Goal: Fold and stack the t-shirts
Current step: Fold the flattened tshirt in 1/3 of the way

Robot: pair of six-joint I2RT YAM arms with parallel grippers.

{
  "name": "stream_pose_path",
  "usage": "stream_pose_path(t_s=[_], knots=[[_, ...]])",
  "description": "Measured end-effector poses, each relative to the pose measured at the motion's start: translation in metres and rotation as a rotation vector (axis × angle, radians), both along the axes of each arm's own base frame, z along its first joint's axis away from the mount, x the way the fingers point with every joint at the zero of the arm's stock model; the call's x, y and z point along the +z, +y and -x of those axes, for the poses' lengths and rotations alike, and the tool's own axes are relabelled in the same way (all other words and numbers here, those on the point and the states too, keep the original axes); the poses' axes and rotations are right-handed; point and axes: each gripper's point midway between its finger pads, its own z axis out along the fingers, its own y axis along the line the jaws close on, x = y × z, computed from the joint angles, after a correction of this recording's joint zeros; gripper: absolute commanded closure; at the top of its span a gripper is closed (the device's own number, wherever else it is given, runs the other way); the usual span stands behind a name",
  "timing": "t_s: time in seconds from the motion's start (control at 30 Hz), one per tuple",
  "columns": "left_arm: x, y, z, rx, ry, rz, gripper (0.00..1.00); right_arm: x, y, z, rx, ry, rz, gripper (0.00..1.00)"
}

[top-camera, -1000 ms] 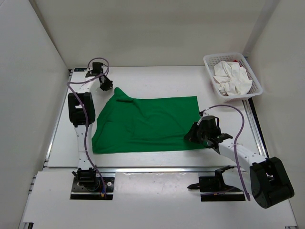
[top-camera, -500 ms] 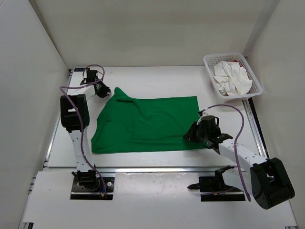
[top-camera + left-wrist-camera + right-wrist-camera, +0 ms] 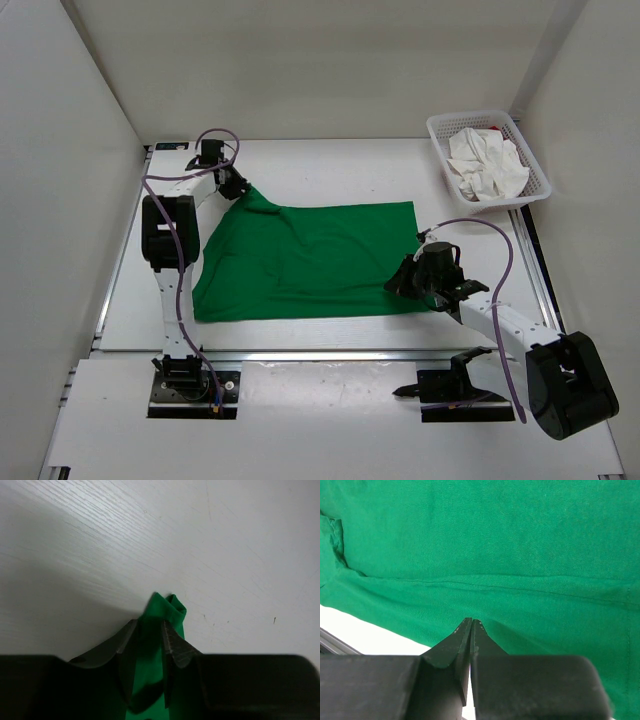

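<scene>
White table [image 3: 330, 165] boxed in by white walls. One green t-shirt [image 3: 310, 265] lies spread mid-table. One white mesh basket [image 3: 440, 150], far right, holds one crumpled white t-shirt [image 3: 485, 165]. The left gripper [image 3: 150, 625], partly spread, straddles the green shirt's far-left corner. The right gripper [image 3: 471, 621], pressed together, rests at its near-right edge.

Bright, even light; soft shadows.

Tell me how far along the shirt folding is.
Done: nothing is stacked; the green shirt lies spread out on the table. In hand: the left fingers straddle its bunched far-left corner, and the right fingers are shut at its near-right edge. To do: fold it, then the white shirt crumpled in the basket.
</scene>
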Motion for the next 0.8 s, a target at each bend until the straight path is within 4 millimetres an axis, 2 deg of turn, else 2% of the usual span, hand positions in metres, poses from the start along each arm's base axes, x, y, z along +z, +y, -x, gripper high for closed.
stream_pose_path(t_s=[0.13, 0.27, 0.4, 0.6, 0.8], knots=[[-0.002, 0.004, -0.001, 0.008, 0.004, -0.006, 0.75, 0.0, 0.0, 0.0, 0.0, 0.0, 0.0, 1.0], [-0.003, 0.009, 0.0, 0.02, 0.008, -0.012, 0.82, 0.0, 0.0, 0.0, -0.001, -0.001, -0.003, 0.93], [-0.003, 0.012, -0.001, 0.032, 0.005, -0.013, 1.0, 0.0, 0.001, 0.0, -0.001, 0.001, -0.006, 0.86], [-0.004, 0.011, -0.004, 0.051, -0.022, 0.004, 1.0, -0.005, 0.002, 0.002, 0.009, 0.021, 0.001, 0.84], [-0.003, 0.01, 0.004, 0.062, -0.04, 0.019, 1.0, -0.009, 0.007, 0.004, 0.021, 0.034, 0.0, 0.84]])
